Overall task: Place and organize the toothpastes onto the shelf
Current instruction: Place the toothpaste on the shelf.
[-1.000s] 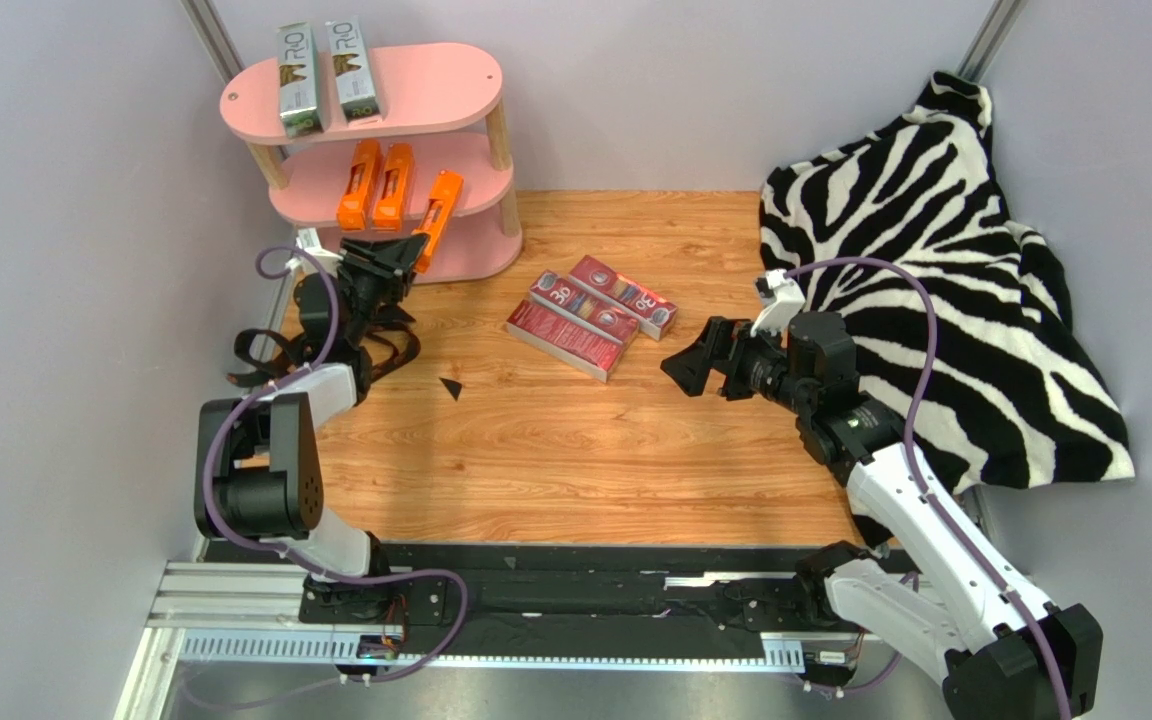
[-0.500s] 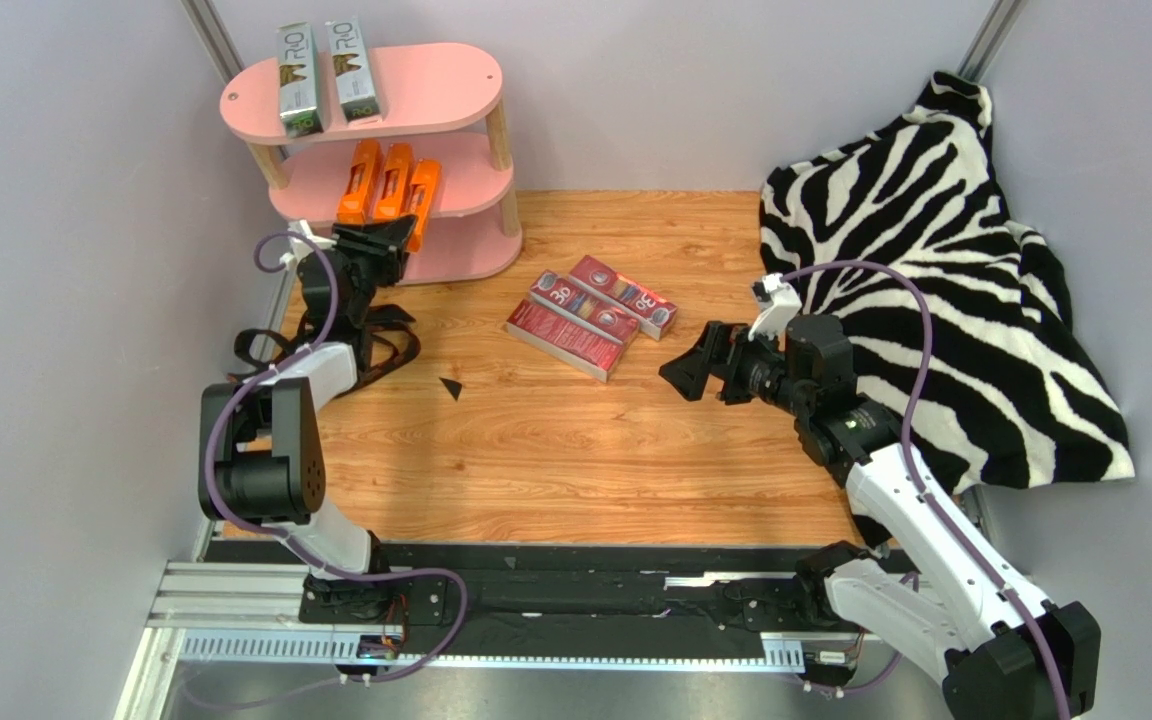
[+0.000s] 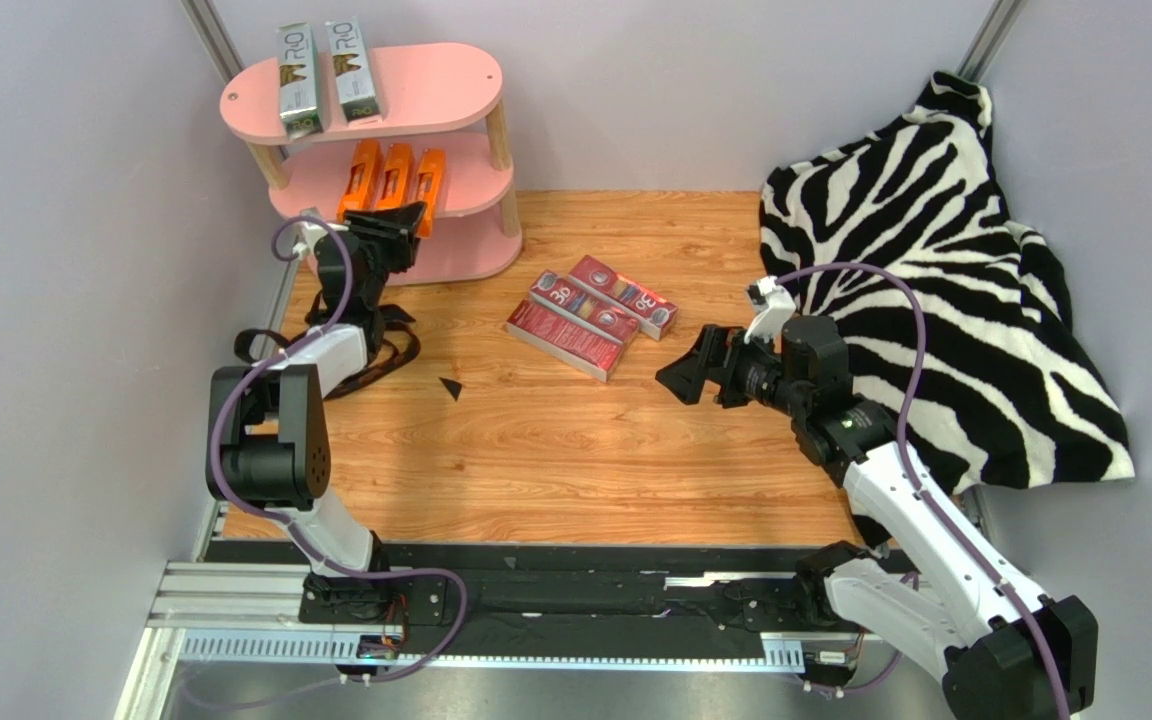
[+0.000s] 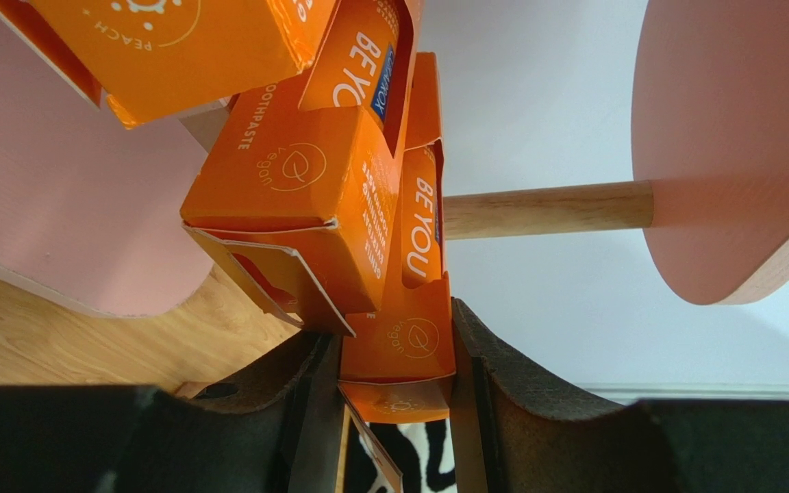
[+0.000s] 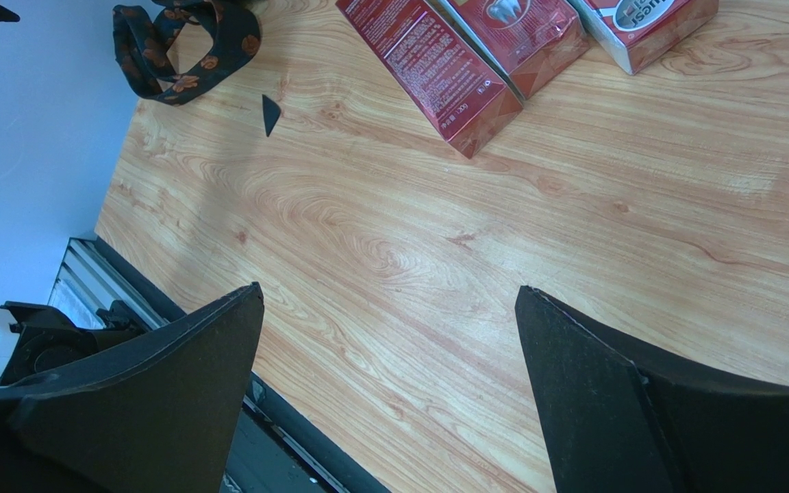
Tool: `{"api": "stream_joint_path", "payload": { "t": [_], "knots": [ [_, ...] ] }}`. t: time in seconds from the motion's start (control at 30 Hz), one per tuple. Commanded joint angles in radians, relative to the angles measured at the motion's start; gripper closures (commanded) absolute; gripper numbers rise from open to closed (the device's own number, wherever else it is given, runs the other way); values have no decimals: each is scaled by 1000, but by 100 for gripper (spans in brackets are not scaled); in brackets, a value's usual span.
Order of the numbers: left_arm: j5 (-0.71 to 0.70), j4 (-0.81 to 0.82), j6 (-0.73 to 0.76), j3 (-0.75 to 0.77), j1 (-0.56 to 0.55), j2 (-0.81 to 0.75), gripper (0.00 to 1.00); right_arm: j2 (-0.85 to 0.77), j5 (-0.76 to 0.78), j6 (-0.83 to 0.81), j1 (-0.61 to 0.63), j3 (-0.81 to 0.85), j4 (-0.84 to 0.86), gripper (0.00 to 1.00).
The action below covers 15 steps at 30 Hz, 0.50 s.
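Observation:
The pink shelf [image 3: 447,78] stands at the back left. Two silver-grey toothpastes [image 3: 322,68] lie on its top board. Three orange toothpastes [image 3: 391,177] lie side by side on its middle board. My left gripper [image 3: 399,225] is at that board's front edge, shut on the near end of the rightmost orange toothpaste [image 4: 406,329]; the other two show beside it in the left wrist view [image 4: 296,195]. Three dark red toothpastes [image 3: 587,317] lie together on the table. My right gripper [image 3: 683,369] is open and empty, just right of them; its wrist view shows their ends [image 5: 471,62].
A zebra-print cloth [image 3: 943,255] covers the right side of the table. A black strap [image 3: 312,348] lies under the left arm, also in the right wrist view [image 5: 188,46]. A small black triangular scrap [image 3: 450,387] lies on the wood.
My left gripper has carried the third orange toothpaste back onto the middle board, straightening it beside the other two. My right gripper has barely moved.

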Motion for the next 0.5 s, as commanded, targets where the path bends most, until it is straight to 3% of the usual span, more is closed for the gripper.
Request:
{"api": "stream_joint_path", "payload": {
  "t": [0.0,0.37,0.47],
  "knots": [
    [-84,-109,33,53,-16,-28,70,-12,-10,0,6,-3,40,2],
    [-77,-242,65,159,-22,-8,60,-35,-4,-3,4,-18,23,2],
    [-63,-247,65,163,-22,-4,49,-43,-3,-2,6,-26,19,1]
  ]
}}
